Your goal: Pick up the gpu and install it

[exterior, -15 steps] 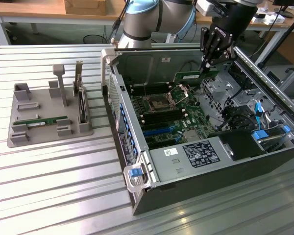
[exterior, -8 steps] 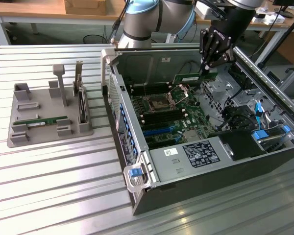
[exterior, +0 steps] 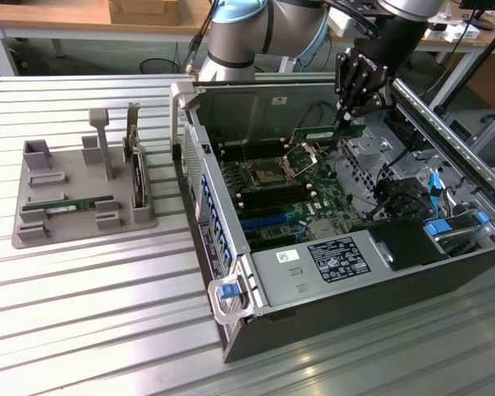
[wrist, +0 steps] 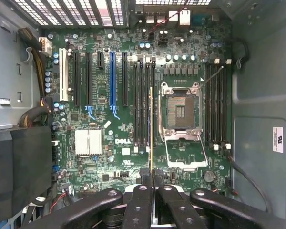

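Already lifted off its storage place, a memory stick (exterior: 328, 132) hangs pinched edge-on between the pressed-together fingers of the gripper (exterior: 346, 122), above the open computer case (exterior: 231, 272). In the wrist view the memory stick (wrist: 151, 124) appears as a thin yellow-green line running out from the gripper (wrist: 152, 183) over the motherboard (wrist: 100, 162), lying along the bank of black memory slots (wrist: 144, 105) just beside the open CPU socket (wrist: 180, 112). The pick-up is thus complete; the install is not, since the board is held above the slots and is not seated in any of them.

On the grey holder tray (exterior: 33, 235), well apart on the exterior view's left, a second green stick (exterior: 78, 203) of the same kind stands on edge in its groove, untouched.

Around the target: a further set of black slots (wrist: 217, 105) sits on the far side of the socket, and longer expansion slots, one of them blue (wrist: 112, 81), lie beyond the memory bank. The raised socket load plate (exterior: 301, 157) stands near the held board and is judged the closest obstruction. A black cable (wrist: 248, 179) trails along the case wall, clear of the slots. Whether the slot latches are open cannot be told.
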Motion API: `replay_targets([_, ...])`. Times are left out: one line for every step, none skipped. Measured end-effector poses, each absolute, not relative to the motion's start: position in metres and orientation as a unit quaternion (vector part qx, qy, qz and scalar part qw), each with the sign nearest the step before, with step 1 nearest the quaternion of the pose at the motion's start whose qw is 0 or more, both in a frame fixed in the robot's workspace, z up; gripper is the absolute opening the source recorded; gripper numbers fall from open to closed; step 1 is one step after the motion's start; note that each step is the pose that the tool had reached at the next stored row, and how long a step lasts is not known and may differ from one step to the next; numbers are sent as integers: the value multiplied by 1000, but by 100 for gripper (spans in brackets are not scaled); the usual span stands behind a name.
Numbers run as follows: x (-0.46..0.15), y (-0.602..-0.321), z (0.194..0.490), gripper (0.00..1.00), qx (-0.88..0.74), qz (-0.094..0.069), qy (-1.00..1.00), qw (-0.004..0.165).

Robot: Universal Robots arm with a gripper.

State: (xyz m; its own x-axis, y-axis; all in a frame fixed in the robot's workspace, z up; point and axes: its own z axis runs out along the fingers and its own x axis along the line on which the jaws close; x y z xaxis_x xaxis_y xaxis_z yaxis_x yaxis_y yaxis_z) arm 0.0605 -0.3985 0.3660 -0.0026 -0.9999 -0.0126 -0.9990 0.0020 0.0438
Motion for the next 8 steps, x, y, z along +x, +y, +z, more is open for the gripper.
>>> replay_targets([60,-399,365,12,706,-20,-708,11])
replay_targets([61,-399,365,12,706,-20,-708,11])
replay_targets([61,-399,364,12,706,-20,-708,11])
replay_targets([61,-399,362,12,706,-20,-708,11])
replay_targets([61,-399,362,12,706,-20,-708,11])
replay_targets([61,-399,361,12,706,-20,-708,11])
replay_targets([61,-399,361,12,706,-20,-708,11])
replay_targets([61,-399,360,12,706,-20,-708,11])
